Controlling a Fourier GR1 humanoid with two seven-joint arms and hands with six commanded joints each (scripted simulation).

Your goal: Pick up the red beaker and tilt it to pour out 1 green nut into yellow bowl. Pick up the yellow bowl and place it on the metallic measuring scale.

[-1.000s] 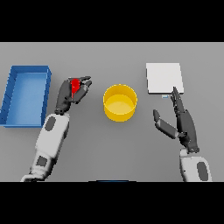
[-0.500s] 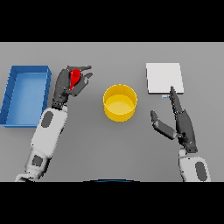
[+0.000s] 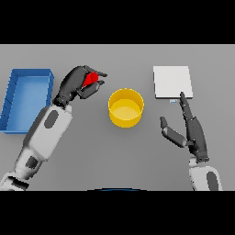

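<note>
white and grey arms, dark left hand (image 3: 73,85), dark right hand (image 3: 193,133)

Showed a plain grey bench (image 3: 117,170), unpatterned throughout. Carried a bright yellow bowl (image 3: 125,107), paler yellow on the inner floor, deeper amber on the outer wall. Held a red beaker (image 3: 92,78), only partly visible inside the dark charcoal left robot hand (image 3: 78,85). Included a blue tray (image 3: 26,99), lighter blue inside and darker along the rim. Displayed a pale, silvery-white measuring scale (image 3: 172,82), flat and unmarked. Matched the dark charcoal on the right robot hand (image 3: 192,131), with white and grey arms behind both.
</note>
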